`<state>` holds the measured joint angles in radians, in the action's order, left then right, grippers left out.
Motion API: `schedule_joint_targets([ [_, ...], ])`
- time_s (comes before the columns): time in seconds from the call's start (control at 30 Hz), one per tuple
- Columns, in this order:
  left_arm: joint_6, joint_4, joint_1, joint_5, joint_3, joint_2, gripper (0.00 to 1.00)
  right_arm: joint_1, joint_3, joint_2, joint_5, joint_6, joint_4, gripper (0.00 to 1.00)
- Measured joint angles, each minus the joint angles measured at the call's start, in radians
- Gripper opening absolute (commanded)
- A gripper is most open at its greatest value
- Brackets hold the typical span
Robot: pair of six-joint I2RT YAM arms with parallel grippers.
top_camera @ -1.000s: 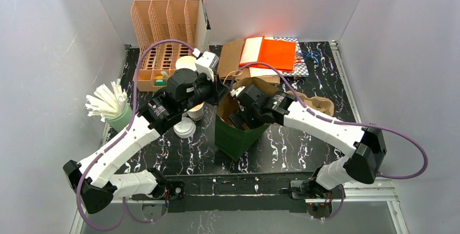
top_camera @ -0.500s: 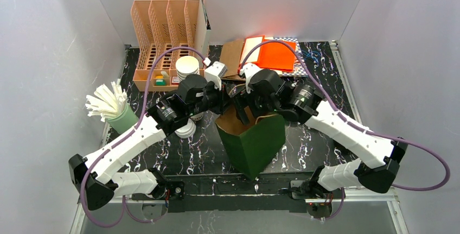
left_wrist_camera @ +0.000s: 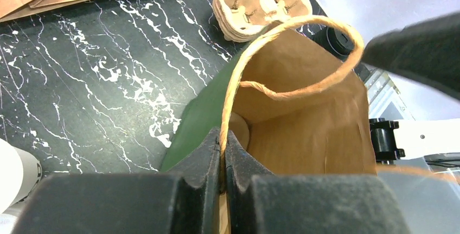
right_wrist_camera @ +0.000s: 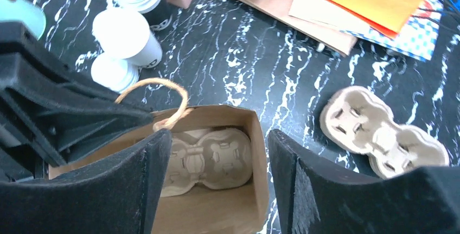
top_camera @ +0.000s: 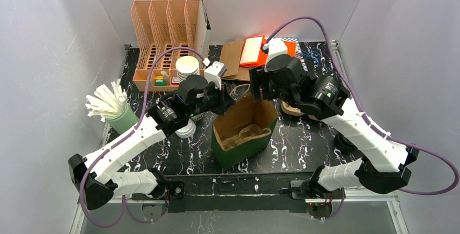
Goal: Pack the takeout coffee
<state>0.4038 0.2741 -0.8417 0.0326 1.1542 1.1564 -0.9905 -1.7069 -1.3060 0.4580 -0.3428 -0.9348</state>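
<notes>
The takeout coffee cup [right_wrist_camera: 126, 32] is white with a dark band and stands left of the bag; in the top view my left arm hides most of it. A green paper bag [top_camera: 247, 148] with a brown inside stands open mid-table, a pulp cup carrier [right_wrist_camera: 209, 159] lying in its bottom. My left gripper [left_wrist_camera: 222, 152] is shut on the bag's twine handle [left_wrist_camera: 304, 25], holding that side up. My right gripper [right_wrist_camera: 217, 190] hovers open above the bag's mouth with nothing between its fingers.
A stack of nested white cups [top_camera: 187, 67] and loose lids [top_camera: 185, 130] sit by the cup. Another pulp carrier [right_wrist_camera: 379, 128] lies right of the bag. Behind are a pink organizer [top_camera: 165, 27] and flat bags and orange folders [top_camera: 260, 52]. Straws in a green cup [top_camera: 108, 106] stand far left.
My right gripper has risen out of the bag and moved back and right, leaving the carrier inside; its jaws have narrowed a little. The bag tilted, then settled. The left grip holds.
</notes>
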Motion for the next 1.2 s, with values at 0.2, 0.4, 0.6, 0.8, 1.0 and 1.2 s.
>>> schedule_joint_targets([
  [0.2,0.009,0.005,-0.005,-0.023,0.005,0.0,0.39,0.001,-0.053,-0.036,0.075,-0.14,-0.178,0.74],
  [0.4,-0.002,0.058,-0.005,-0.043,0.042,0.003,0.61,0.01,0.096,-0.031,0.044,-0.247,-0.315,0.66],
  [0.6,-0.039,0.151,-0.005,-0.058,0.136,0.067,0.59,0.035,0.113,-0.042,0.015,-0.366,-0.396,0.6],
  [0.8,-0.06,0.218,-0.005,-0.071,0.145,0.127,0.46,0.063,0.098,-0.096,-0.012,-0.407,-0.409,0.16],
  [1.0,-0.053,0.245,-0.005,-0.056,0.149,0.125,0.54,0.108,0.033,-0.123,-0.019,-0.323,-0.354,0.11],
  [1.2,-0.022,0.311,-0.005,-0.051,0.225,0.09,0.74,0.118,-0.007,-0.164,-0.036,-0.102,-0.179,0.15],
])
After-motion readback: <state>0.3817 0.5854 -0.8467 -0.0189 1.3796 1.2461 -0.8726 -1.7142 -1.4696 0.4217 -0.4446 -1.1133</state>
